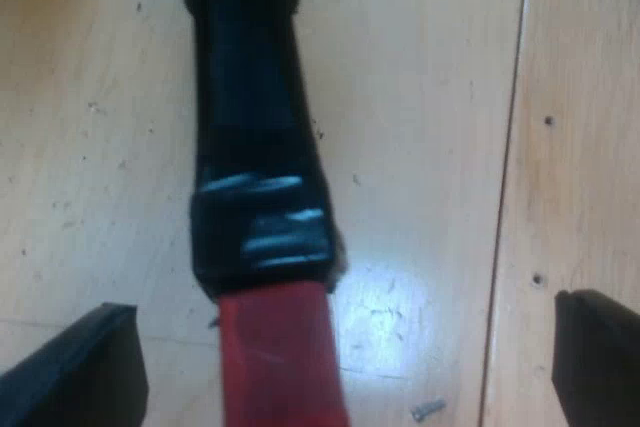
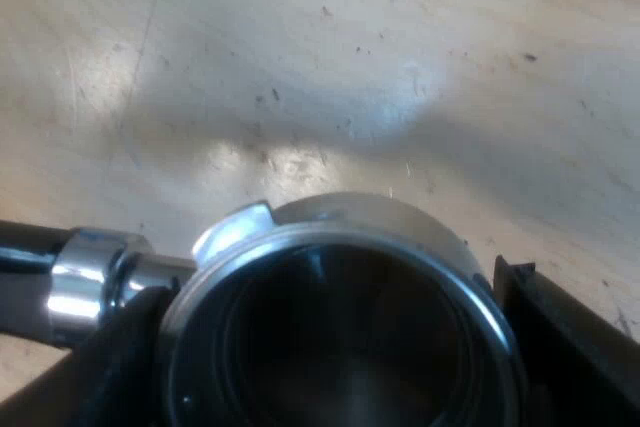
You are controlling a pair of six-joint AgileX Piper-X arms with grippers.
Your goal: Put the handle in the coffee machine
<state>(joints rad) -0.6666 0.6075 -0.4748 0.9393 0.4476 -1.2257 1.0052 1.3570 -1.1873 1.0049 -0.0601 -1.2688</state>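
Nearest the left wrist, the left gripper [image 1: 340,362] is open wide. Its black fingers [image 1: 85,367] stand at nine and three o'clock of the handle's red end [image 1: 280,357], each well apart from it and touching nothing. The handle [image 1: 250,117] runs between them along the twelve-to-six line: the red end at six, closest to the gripper, then a glossy black band, then the dark grip reaching toward twelve. Beyond it lies the pale wooden counter [image 1: 90,147], speckled, with a thin seam [image 1: 508,187] running nearly parallel to the handle, out at its three o'clock. A small pale fleck [image 1: 428,409] sits near the red end at about four o'clock. At the right wrist, the right gripper [image 2: 330,357] is closed on the metal holder [image 2: 340,327]. One finger [image 2: 570,347] lies against the round basket's rim at three o'clock, and the other meets it at nine, under the neck. Reading the rim as a dial, a bright lug [image 2: 235,227] sticks out at about eleven. The neck leaves at nine through a polished collar [image 2: 85,282]. I cannot tell whether the holder rests on the counter or is raised off it. Past the holder, at twelve o'clock, the counter carries a soft shadow and a patch of glare.
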